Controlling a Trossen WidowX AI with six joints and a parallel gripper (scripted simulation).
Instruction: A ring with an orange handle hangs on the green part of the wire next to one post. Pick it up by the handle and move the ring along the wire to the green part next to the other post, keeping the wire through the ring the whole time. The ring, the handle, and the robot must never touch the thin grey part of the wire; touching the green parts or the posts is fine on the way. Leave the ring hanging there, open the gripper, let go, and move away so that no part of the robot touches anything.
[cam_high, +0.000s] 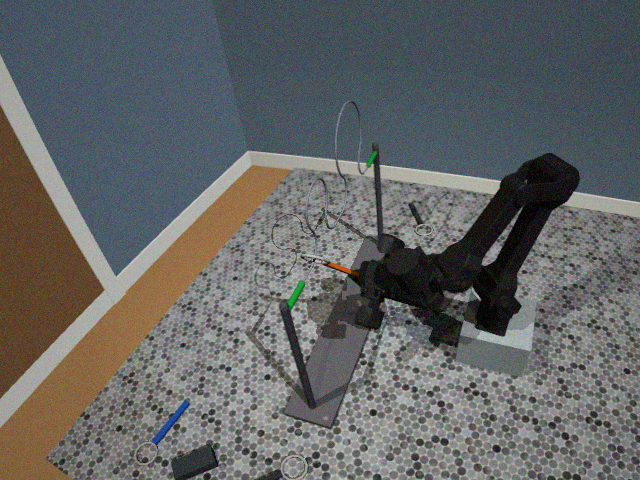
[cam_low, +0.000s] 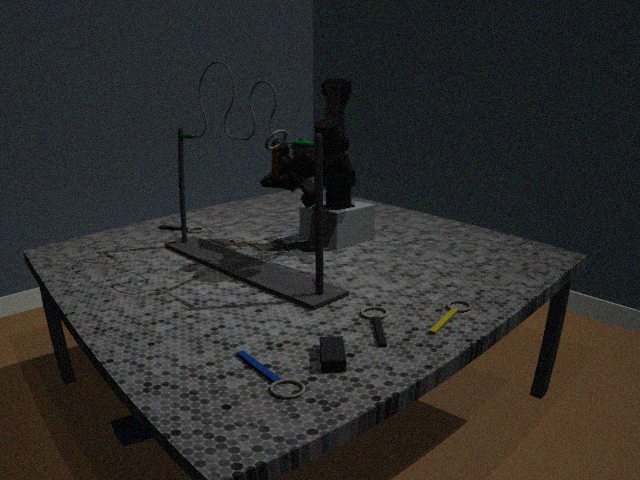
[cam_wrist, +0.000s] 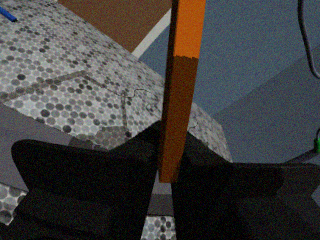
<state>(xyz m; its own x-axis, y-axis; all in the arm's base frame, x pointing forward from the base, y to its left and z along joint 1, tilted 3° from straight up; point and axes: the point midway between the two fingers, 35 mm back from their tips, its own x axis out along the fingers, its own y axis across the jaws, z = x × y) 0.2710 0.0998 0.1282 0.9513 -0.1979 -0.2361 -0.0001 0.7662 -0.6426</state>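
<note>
The ring (cam_high: 313, 256) (cam_low: 276, 138) (cam_wrist: 183, 74) has an orange handle (cam_high: 339, 267) (cam_low: 281, 153). It sits around the wire a short way above the green part (cam_high: 296, 294) (cam_low: 302, 143) at the near post (cam_high: 298, 356) (cam_low: 318, 217). My gripper (cam_high: 358, 275) (cam_wrist: 166, 127) is shut on the lower end of the handle, which slopes clearly down from the ring. The thin grey wire (cam_high: 347, 134) (cam_low: 214, 93) loops up toward the far post (cam_high: 377, 196) (cam_low: 181, 186) and its green part (cam_high: 371, 158) (cam_low: 188, 135). I cannot tell whether the ring touches the wire.
The posts stand on a grey base plate (cam_high: 330, 372) (cam_low: 248, 271). The arm's pedestal (cam_high: 498, 346) (cam_low: 356, 222) is beside it. Spare rings with blue (cam_high: 169, 423) (cam_low: 256, 365), dark (cam_high: 416, 214) (cam_low: 376, 325) and yellow (cam_low: 444, 319) handles and a dark block (cam_high: 193, 461) (cam_low: 331, 353) lie on the table.
</note>
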